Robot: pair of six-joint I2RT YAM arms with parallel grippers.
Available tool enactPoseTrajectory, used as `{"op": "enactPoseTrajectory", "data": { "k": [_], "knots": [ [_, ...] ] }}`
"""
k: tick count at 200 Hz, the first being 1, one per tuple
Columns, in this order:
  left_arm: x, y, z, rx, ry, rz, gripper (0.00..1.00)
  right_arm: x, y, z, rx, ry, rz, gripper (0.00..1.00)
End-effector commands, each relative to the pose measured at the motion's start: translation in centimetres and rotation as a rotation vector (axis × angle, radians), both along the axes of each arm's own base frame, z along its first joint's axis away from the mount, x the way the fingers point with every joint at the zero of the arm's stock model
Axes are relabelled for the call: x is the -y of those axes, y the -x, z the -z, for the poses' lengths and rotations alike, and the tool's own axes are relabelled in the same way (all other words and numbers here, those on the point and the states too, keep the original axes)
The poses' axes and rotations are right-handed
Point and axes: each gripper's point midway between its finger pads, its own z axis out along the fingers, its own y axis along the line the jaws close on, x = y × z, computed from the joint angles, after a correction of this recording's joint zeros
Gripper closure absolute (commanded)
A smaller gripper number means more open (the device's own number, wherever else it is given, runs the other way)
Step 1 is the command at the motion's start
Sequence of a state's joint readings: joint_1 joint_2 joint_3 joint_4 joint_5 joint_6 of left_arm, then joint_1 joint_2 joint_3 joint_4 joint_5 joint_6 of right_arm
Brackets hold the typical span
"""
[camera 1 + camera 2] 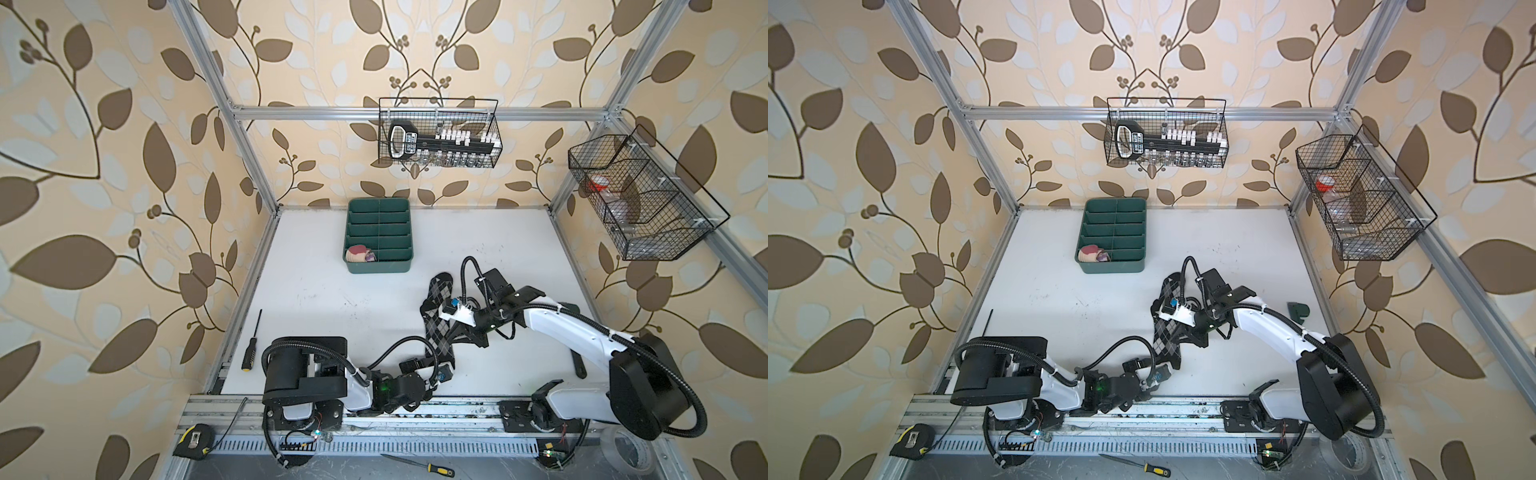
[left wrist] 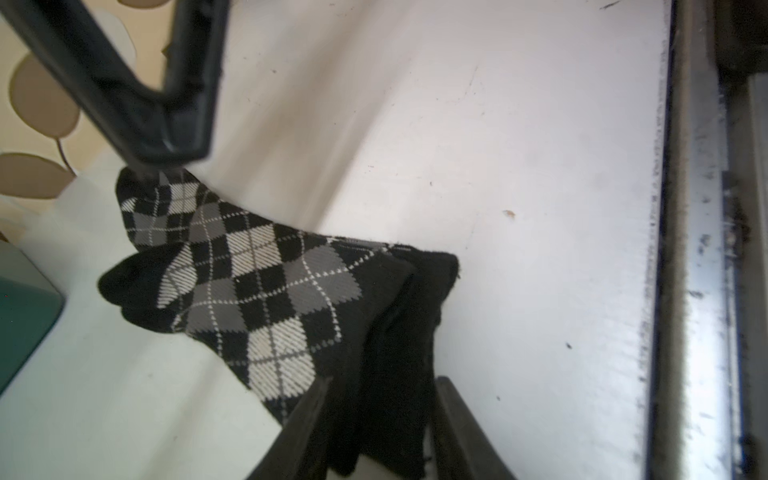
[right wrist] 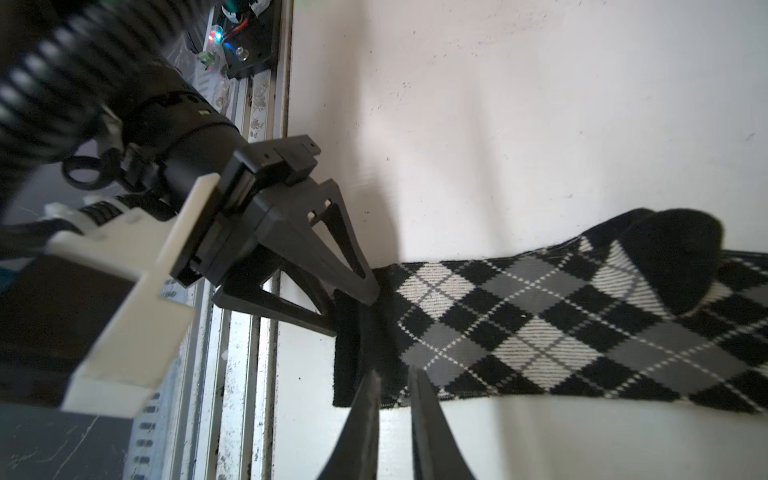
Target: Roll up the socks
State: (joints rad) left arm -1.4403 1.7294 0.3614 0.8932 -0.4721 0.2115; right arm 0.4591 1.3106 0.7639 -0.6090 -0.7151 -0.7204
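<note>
Cuff (image 2: 395,311) of argyle sock (image 2: 257,282) straddled by left tool (image 2: 380,380), grip unclear; right tool (image 3: 395,374) hovers empty above sock nearby.

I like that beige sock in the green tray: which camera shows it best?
Both top views: the beige sock sits bundled in a corner compartment of the green tray. The left wrist view catches only a blurred tray corner; the right wrist view shows neither.

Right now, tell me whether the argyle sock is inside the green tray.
No, the argyle sock is out over the white table, well clear of the green tray.
</note>
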Motion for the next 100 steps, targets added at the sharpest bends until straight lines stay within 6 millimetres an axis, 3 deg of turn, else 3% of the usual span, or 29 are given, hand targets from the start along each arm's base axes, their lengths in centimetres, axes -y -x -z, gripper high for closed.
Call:
{"op": "enactPoseTrajectory", "data": {
  "k": [1, 52, 76, 100],
  "knots": [
    [1.0, 0.3, 0.1, -0.01, 0.009, 0.029, 0.66, -0.6, -0.3, -2.2, 0.039, -0.098, 0.023, 0.84],
    [1.5, 0.0, -0.5, -0.019, 0.006, 0.033, 0.83, -0.1, -0.3, -6.8, 0.137, -0.219, 0.083, 0.83],
    [1.5, 0.2, -1.9, -0.064, -0.018, 0.068, 0.88, 0.6, -0.3, -7.8, 0.204, -0.222, 0.132, 0.81],
    [0.5, -0.1, -3.5, -0.225, -0.022, 0.103, 0.88, 2.5, -1.0, -8.2, 0.363, -0.156, 0.217, 0.79]
  ]
}}
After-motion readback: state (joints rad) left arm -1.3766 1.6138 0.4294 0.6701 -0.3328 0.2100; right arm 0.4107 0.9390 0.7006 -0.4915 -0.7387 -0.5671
